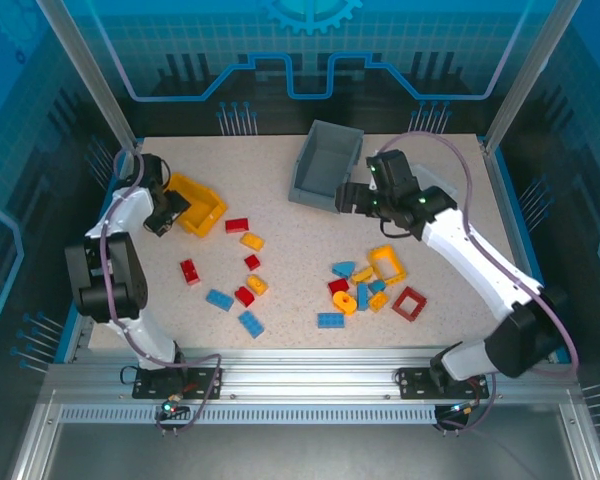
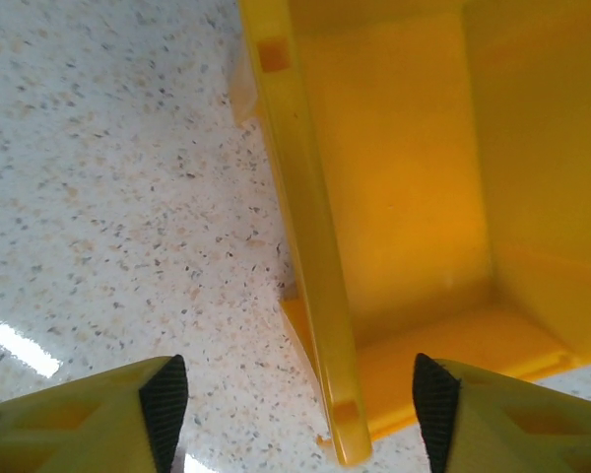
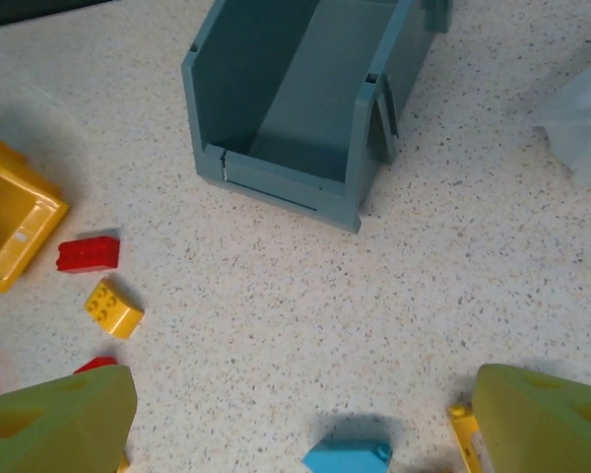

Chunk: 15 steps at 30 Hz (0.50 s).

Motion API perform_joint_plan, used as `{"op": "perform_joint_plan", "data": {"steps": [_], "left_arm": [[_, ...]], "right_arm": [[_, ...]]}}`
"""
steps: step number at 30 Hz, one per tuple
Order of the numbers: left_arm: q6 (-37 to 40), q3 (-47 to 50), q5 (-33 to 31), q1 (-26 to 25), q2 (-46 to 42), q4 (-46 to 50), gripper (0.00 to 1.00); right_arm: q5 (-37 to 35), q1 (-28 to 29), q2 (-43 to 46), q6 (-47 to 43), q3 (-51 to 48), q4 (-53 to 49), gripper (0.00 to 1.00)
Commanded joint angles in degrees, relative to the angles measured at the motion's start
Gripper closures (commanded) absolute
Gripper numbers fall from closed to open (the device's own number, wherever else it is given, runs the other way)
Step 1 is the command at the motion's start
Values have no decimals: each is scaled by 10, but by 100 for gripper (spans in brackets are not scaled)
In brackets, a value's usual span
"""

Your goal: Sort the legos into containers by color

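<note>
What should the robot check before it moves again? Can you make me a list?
1. Yellow bin has room: ok, nothing is inside it.
2. Grey bin is upright and has room: ok, it looks empty.
3. Left gripper is open: ok, the yellow bin's side wall sits between its fingers, not pinched.
4. Right gripper is open and holds nothing: ok.
5. Legos are sorted: not ok, they lie loose on the table.
6. A third bin is ready: cannot tell, there is just a pale see-through thing at the edge of the right wrist view.
</note>
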<state>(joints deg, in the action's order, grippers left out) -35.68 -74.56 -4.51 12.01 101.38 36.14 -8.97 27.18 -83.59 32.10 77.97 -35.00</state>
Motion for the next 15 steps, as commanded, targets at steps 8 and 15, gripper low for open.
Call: {"op": "perform_joint_plan", "data": {"steps": [8, 15], "left_arm": [[68, -65, 25, -20, 75, 13, 55], [141, -95, 24, -60, 107, 45, 87]], "right_arm": [[55, -82, -160, -41, 136, -25, 16], [43, -101, -223, -71, 187, -43, 17]]}}
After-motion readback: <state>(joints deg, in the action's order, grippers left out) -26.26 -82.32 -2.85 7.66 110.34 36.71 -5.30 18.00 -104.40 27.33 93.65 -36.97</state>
